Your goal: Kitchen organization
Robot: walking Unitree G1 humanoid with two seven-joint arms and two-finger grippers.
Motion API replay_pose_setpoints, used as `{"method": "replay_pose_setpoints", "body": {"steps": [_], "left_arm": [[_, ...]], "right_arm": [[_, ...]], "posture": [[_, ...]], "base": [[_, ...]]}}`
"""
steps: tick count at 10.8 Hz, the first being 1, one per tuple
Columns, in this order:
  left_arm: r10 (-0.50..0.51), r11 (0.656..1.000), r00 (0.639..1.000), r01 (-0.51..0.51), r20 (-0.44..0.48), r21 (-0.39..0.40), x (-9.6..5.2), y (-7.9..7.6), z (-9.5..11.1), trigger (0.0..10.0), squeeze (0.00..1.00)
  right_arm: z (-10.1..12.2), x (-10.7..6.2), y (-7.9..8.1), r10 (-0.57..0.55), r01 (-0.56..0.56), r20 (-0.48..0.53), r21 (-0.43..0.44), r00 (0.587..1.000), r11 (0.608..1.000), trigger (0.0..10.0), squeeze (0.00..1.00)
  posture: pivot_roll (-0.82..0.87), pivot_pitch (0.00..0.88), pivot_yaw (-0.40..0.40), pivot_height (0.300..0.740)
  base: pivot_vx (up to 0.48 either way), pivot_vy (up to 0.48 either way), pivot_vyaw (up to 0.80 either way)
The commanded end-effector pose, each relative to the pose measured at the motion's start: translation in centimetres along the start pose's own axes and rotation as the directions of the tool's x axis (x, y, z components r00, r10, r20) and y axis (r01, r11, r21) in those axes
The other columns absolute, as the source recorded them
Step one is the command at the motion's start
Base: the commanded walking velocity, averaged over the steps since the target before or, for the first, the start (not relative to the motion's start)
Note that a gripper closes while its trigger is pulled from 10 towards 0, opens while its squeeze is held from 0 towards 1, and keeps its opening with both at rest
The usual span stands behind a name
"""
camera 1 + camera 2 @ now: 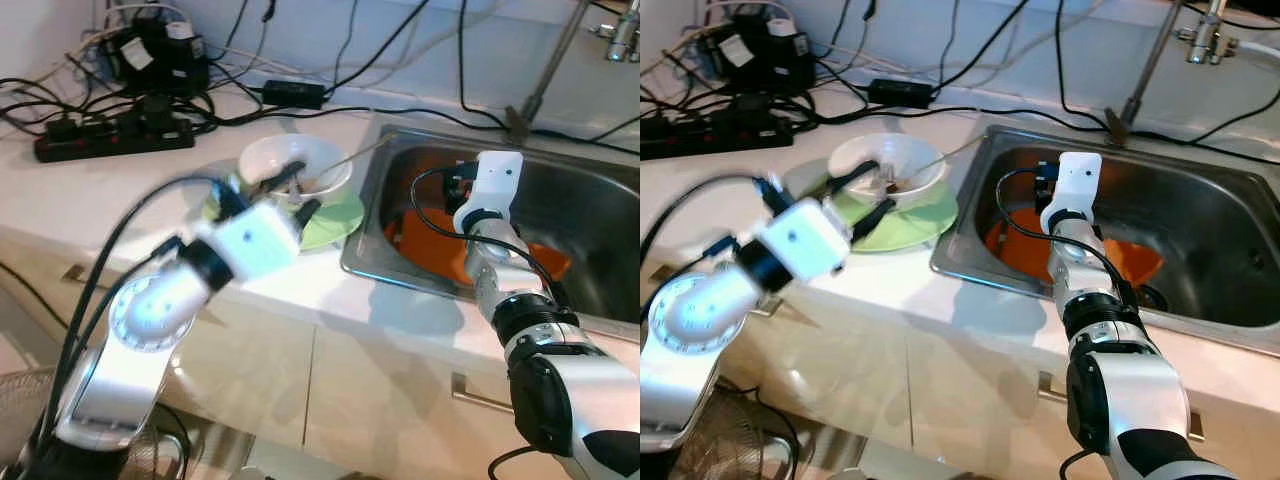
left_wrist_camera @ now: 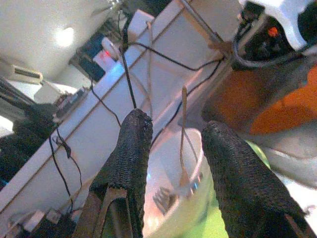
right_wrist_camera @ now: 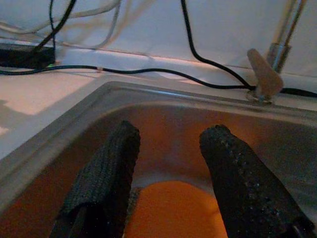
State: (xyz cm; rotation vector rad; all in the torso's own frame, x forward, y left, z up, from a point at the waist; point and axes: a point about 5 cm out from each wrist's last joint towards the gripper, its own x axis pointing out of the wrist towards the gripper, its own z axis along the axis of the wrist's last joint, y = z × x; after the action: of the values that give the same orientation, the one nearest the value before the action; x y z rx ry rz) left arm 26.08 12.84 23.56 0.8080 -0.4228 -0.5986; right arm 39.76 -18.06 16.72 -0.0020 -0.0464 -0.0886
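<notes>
A white bowl sits on a green plate on the counter, just left of the steel sink. A fork and another utensil with a long thin handle lie in the bowl. My left gripper is open just in front of and above the bowl's near rim, its fingers on either side of the fork. An orange item lies flat in the sink bottom. My right gripper is held open and level above the sink, well above the orange item, with nothing between its fingers.
A black power strip, adapters and many cables crowd the back of the counter. The faucet stem rises behind the sink. Cabinet fronts with a handle lie below the counter edge. A wire basket stands at the lower left.
</notes>
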Motion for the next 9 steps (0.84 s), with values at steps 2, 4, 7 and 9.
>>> {"method": "replay_pose_setpoints", "body": {"steps": [2,4,7,9], "left_arm": [[-0.008,1.0,0.999,0.009,-0.053,0.01,-1.3,0.0,-1.1,10.0,0.0],[-0.014,0.999,0.995,0.017,-0.097,0.028,-1.7,0.0,-2.2,10.0,0.0],[-0.001,0.999,0.992,0.007,-0.125,0.048,-1.1,0.4,-3.3,10.0,0.0],[0.01,0.999,0.992,-0.003,-0.129,0.052,0.0,0.4,-4.1,10.0,0.0]], "right_arm": [[0.6,0.2,0.0,-0.014,0.014,0.019,0.01,1.0,1.0,10.0,0.0],[0.7,0.2,0.1,-0.016,0.016,0.024,0.013,1.0,1.0,10.0,0.0],[0.8,0.2,0.1,-0.019,0.019,0.037,0.012,0.999,1.0,10.0,0.0],[0.9,0.2,0.1,-0.022,0.022,0.046,0.017,0.999,1.0,10.0,0.0]], "posture": [[0.31,0.031,-0.066,0.725],[0.3,0.02,-0.061,0.725],[0.3,0.001,-0.052,0.725],[0.28,0.007,-0.044,0.725]], "base": [[0.0,0.0,0.0],[0.0,0.0,0.0],[0.0,0.0,0.0],[0.0,0.0,0.0]]}}
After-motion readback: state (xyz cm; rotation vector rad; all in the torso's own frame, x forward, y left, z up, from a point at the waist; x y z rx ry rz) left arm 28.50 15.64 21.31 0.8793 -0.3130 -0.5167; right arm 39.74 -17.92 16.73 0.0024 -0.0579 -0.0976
